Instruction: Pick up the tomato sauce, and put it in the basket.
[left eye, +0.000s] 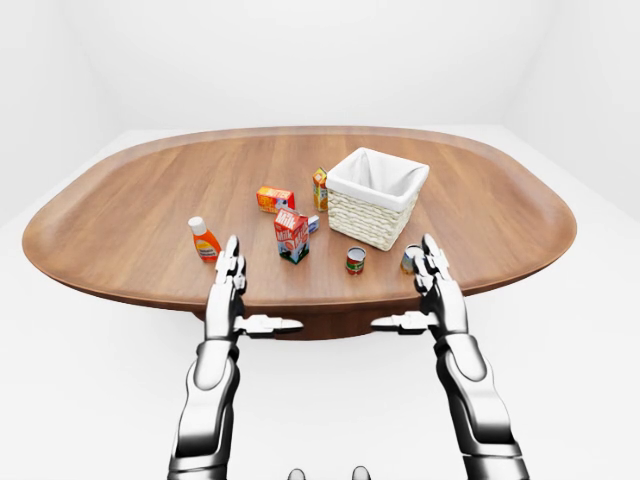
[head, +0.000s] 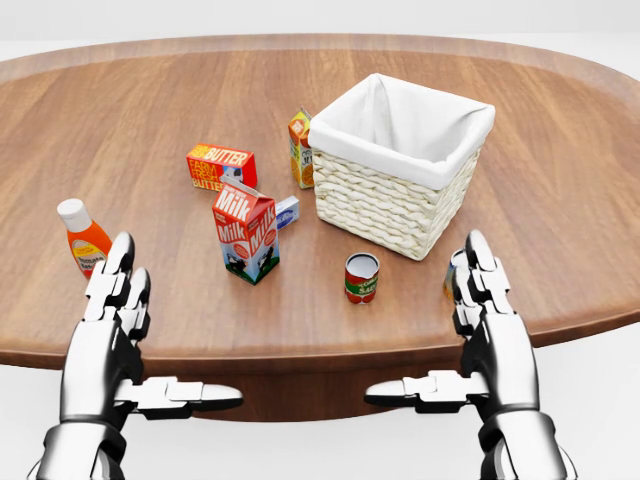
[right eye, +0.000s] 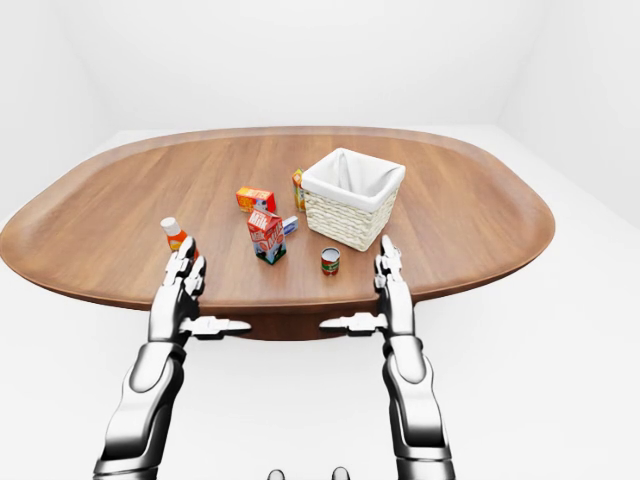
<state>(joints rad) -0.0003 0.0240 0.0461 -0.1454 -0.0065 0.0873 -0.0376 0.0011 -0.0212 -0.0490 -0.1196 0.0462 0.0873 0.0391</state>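
The tomato sauce (head: 361, 278), a small can with a red and green label, stands upright on the wooden table (head: 150, 120), just below the basket in the head view. The white-lined wicker basket (head: 400, 175) sits right of centre and looks empty. My left hand (head: 160, 335) hovers at the table's near edge, lower left, open with fingers straight and thumb out sideways. My right hand (head: 440, 330) mirrors it at the lower right, open, a little right of the can. Neither hand touches the can.
A milk carton (head: 246, 231) stands left of the can. Higher up lie a butter box (head: 221, 166) and an orange juice carton (head: 300, 148). An orange ketchup bottle (head: 82, 238) lies by my left fingertips. Another can (head: 454, 268) is mostly hidden behind my right fingers.
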